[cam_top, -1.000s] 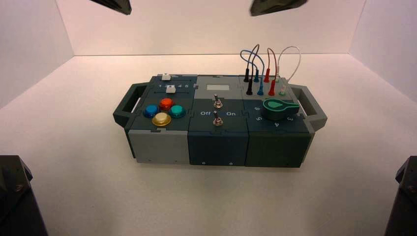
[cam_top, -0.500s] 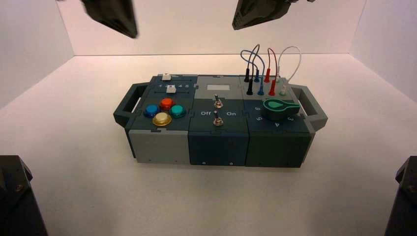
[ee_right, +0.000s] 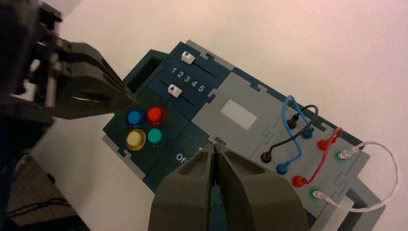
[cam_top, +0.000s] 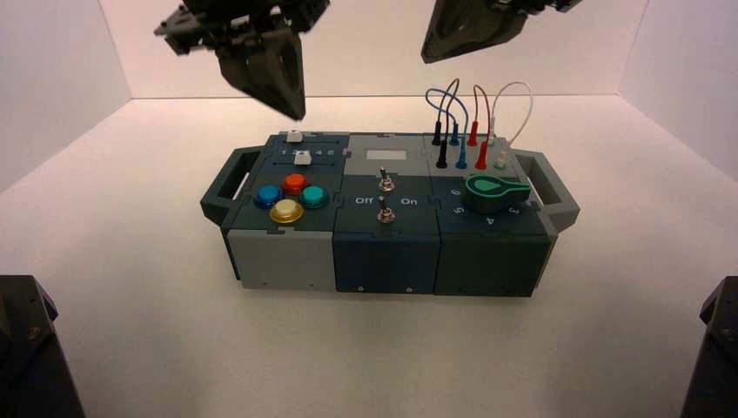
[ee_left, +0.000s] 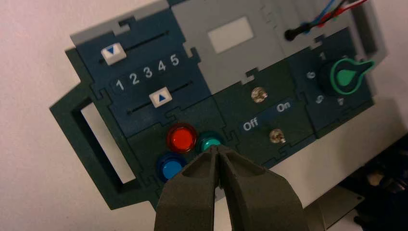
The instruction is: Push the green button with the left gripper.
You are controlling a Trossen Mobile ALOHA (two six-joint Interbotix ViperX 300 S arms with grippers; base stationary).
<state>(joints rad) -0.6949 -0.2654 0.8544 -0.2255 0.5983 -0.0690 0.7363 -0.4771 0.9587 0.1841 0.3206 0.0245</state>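
Note:
The green button (cam_top: 314, 197) is a small round teal dome on the box's left part, beside the red button (cam_top: 294, 183), blue button (cam_top: 267, 197) and bigger yellow button (cam_top: 285, 211). My left gripper (cam_top: 296, 111) hangs high above the box's left rear, fingers shut and empty. In the left wrist view its tip (ee_left: 217, 149) lines up just over the green button (ee_left: 209, 142). My right gripper (cam_top: 428, 54) is shut and empty, held high above the box's rear middle. In the right wrist view the green button (ee_right: 155, 136) shows, with the left gripper (ee_right: 132, 99) above the buttons.
The box (cam_top: 287, 261) also bears two white sliders (cam_top: 301, 158), two toggle switches (cam_top: 384, 182) marked Off and On, a large green knob (cam_top: 493, 188) and plugged wires (cam_top: 452, 131). Handles stick out at both ends. Dark arm bases (cam_top: 26, 348) stand at the front corners.
My left gripper has come down and to the right, from the top edge of the view towards the box's left part. The right gripper has dropped a little into view.

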